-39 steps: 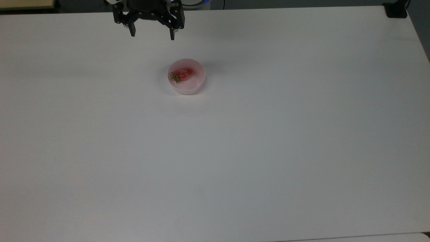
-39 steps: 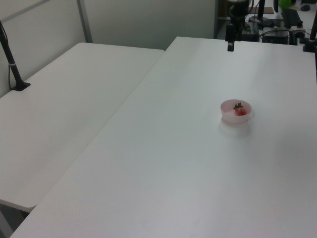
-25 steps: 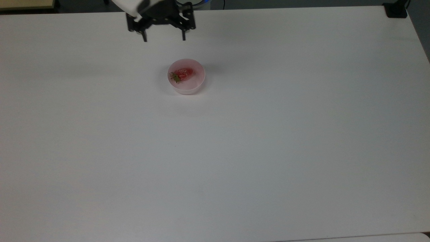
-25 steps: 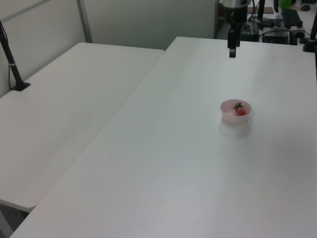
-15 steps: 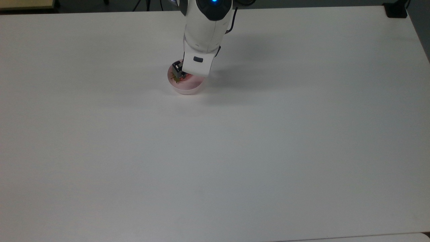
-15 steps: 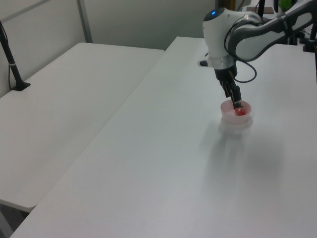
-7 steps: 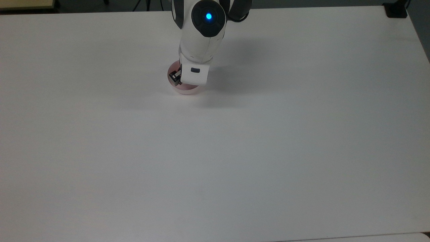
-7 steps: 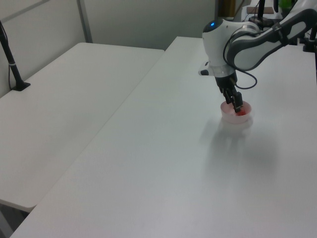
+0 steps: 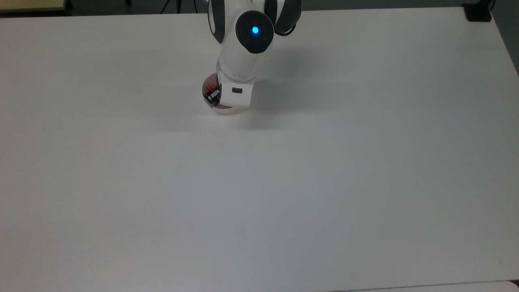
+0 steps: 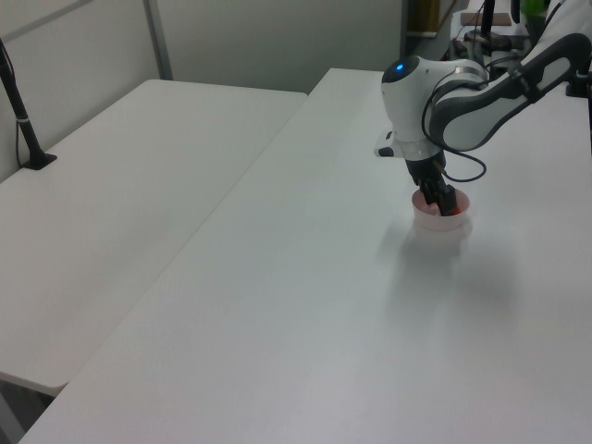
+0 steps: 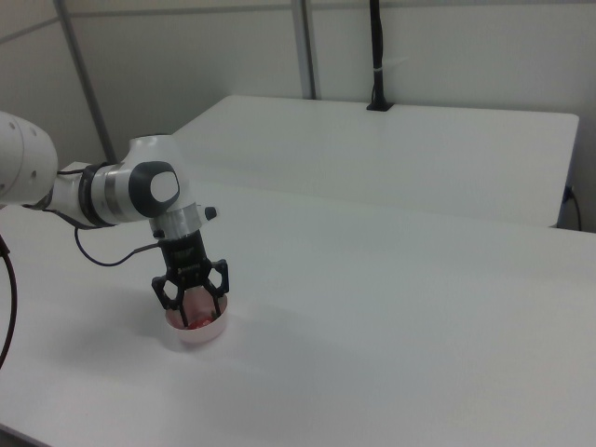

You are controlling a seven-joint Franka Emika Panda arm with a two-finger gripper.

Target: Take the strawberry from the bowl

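Note:
The pale pink bowl (image 11: 207, 333) stands on the white table (image 11: 400, 317). In the right view the red strawberry (image 11: 189, 319) lies inside it, and my gripper (image 11: 193, 312) reaches straight down into the bowl, open, with one black finger on each side of the fruit. In the left view the gripper (image 10: 442, 203) dips into the bowl (image 10: 435, 223), and a bit of red strawberry (image 10: 454, 212) shows beside the fingers. From the top view the white wrist covers most of the bowl (image 9: 222, 110).
A second white table (image 10: 111, 185) adjoins this one on the left view's left, with a black post (image 10: 23, 120) clamped to it. A black clamp (image 9: 478, 12) sits at the top view's far right corner. Wide bare tabletop surrounds the bowl.
The arm swung from the far table edge to above the bowl, then lowered. Over the last second the fingers sank deeper into the bowl around the strawberry.

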